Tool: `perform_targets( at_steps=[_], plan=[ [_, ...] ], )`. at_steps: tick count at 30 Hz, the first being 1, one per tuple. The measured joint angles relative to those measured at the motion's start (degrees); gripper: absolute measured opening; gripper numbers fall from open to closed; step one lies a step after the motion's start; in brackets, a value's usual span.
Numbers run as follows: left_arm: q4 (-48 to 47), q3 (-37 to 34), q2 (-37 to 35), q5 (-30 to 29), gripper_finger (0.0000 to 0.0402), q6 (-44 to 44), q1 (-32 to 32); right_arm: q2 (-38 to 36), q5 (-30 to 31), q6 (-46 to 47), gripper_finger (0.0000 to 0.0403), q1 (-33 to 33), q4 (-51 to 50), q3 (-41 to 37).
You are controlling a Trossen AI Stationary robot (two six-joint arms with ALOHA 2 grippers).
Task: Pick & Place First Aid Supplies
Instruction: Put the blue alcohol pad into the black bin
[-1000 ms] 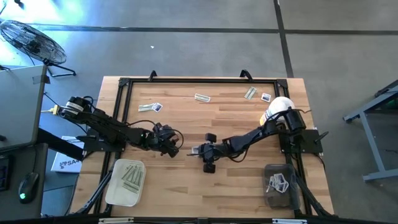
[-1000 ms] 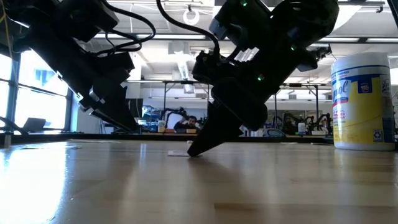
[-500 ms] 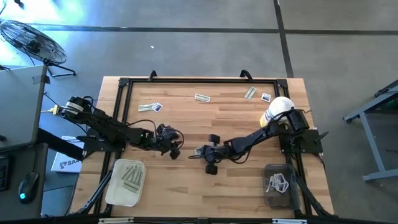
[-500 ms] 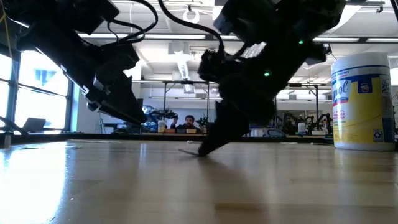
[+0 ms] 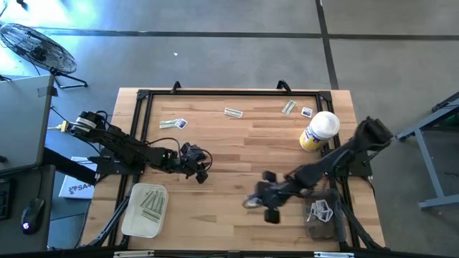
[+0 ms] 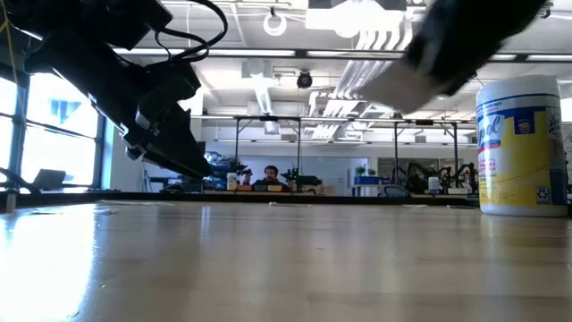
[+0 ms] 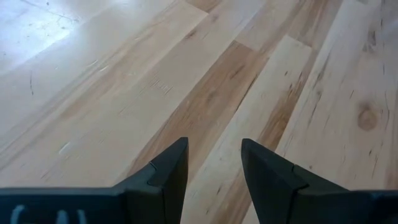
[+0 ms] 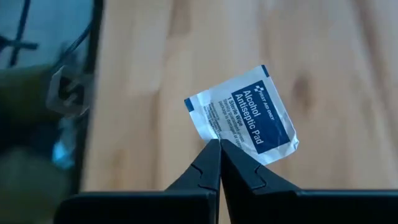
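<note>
Right end effector: pinched shut on a corner of an alcohol pad packet, a glossy white-and-blue foil square, lifted just beside the grey bin.
Left end effector: fingers apart, empty, over bare planks of the worktop, left of that bin.
Done: pale strips fill the oval tray.
Left: five loose packets along the worktop's far edge, well apart from the bin.

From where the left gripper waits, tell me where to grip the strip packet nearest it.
Take the strip packet across its narrow width at mid-length, coming straight down with the open left gripper. It lies flat, with a square packet at one end.
</note>
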Motion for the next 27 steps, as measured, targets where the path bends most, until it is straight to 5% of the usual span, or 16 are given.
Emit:
perform_targets(
  at_steps=[15, 22, 27],
  plan=[
    [0.12, 0.0, 0.0, 0.83, 0.0147, -0.02, 0.02, -14.91, -11.91, 53.57, 0.0001, 25.69, -33.7, 0.0],
    [2.63, 0.0, 0.0, 1.08, 0.0147, -0.01, 0.02, -14.92, -10.08, 71.22, 0.0001, 34.27, -39.43, -2.99],
    [3.0, 0.02, 0.0, 1.38, 0.0147, 0.31, 0.02, -14.91, -8.64, 73.45, 0.0002, 34.66, -36.3, -8.98]
  ],
)
